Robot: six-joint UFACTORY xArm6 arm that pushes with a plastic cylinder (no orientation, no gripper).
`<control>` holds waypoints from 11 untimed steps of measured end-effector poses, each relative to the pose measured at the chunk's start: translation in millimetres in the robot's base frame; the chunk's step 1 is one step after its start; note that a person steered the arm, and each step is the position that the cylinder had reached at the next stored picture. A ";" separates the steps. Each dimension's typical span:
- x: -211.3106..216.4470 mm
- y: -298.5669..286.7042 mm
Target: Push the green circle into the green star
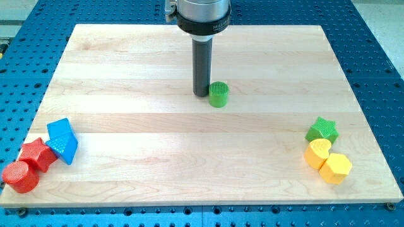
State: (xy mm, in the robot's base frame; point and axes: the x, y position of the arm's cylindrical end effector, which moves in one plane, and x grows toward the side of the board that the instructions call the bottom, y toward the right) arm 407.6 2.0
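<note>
The green circle (pixel 218 94) is a small green cylinder near the middle of the wooden board (pixel 158 157), a little above centre. My tip (pixel 201 94) stands right beside it on the view's left, touching or nearly touching it. The green star (pixel 322 130) lies far off at the view's right, lower down, just above the yellow blocks.
A yellow heart-like block (pixel 317 152) and a yellow hexagon (pixel 335 168) sit below the green star. At the view's bottom left lie two blue blocks (pixel 62 140), a red star (pixel 38 154) and a red circle (pixel 20 176).
</note>
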 end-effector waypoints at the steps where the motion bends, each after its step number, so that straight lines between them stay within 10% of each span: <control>1: 13.5 70.1; 4: 46.1 167.1; 11: 85.4 159.5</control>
